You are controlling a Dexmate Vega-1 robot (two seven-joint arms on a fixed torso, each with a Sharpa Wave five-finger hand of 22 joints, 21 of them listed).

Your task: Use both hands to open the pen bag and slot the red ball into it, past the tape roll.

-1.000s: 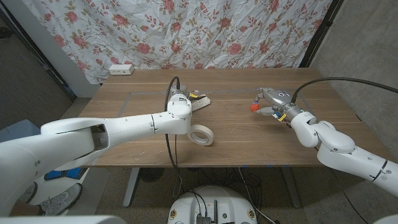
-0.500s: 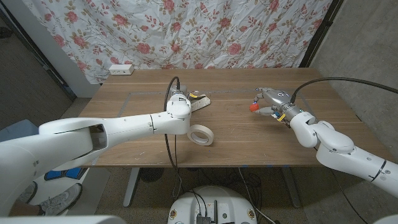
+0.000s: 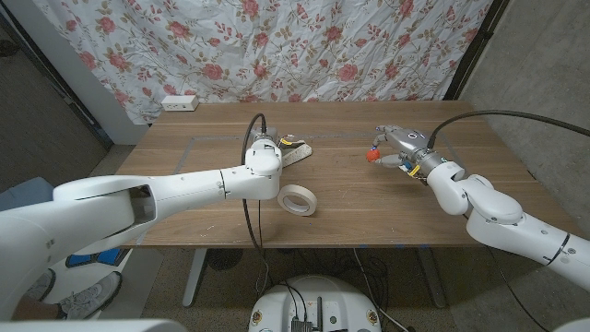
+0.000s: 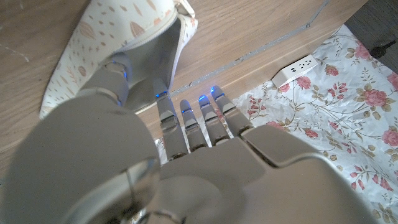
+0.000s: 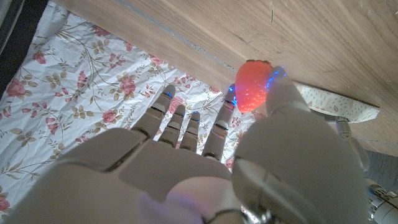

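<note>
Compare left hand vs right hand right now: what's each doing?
The left hand is at the pen bag, thumb against the bag's open edge; the right hand pinches the red ball. The left hand sits near table centre behind the tape roll; the right hand is off to the right, apart from the bag. Both are over the table.

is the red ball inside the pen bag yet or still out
Out. The right hand pinches the red ball well apart from the pen bag, where the left hand is.

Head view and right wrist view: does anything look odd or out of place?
Yes: the "red ball" pinched in the right hand looks like a strawberry, tapered with a dimpled skin. Otherwise nothing stands out: the pen bag lies by the left hand, and the tape roll lies flat.
</note>
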